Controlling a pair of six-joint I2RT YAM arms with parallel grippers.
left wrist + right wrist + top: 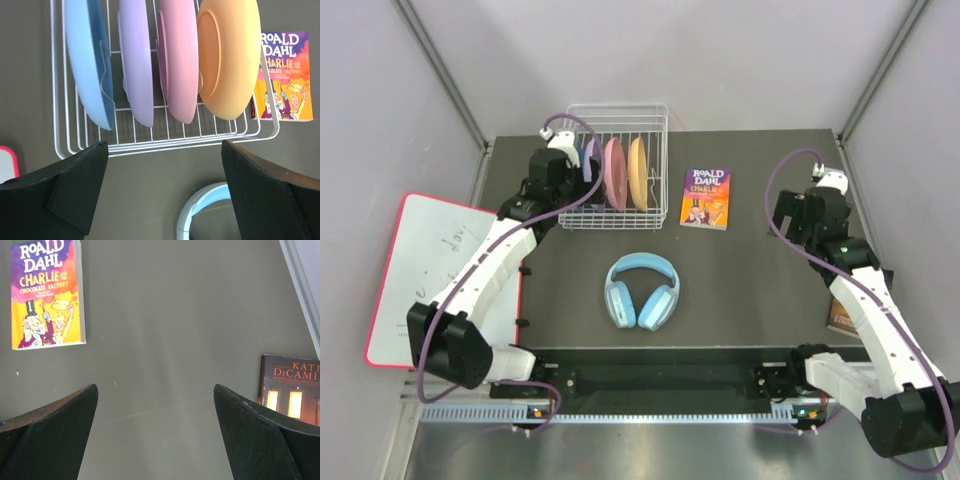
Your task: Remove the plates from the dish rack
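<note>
The white wire dish rack (616, 226) stands at the back of the table. Four plates stand upright in it, left to right: light blue (87, 60), lilac purple (136, 60), pink (179, 60) and orange-yellow (230, 55). From above, the orange-yellow (638, 172), pink (614, 174) and purple (588, 160) plates show; the blue one is mostly hidden by my left arm. My left gripper (165, 150) is open and empty, above the rack's near rim (165, 144) at its left side (563, 185). My right gripper (155, 390) is open and empty over bare table at the right (798, 222).
Light-blue headphones (641, 291) lie in front of the rack. A Roald Dahl book (706, 197) lies right of the rack. A dark book (292, 395) lies at the table's right edge. A red-edged whiteboard (420, 270) lies off the left side.
</note>
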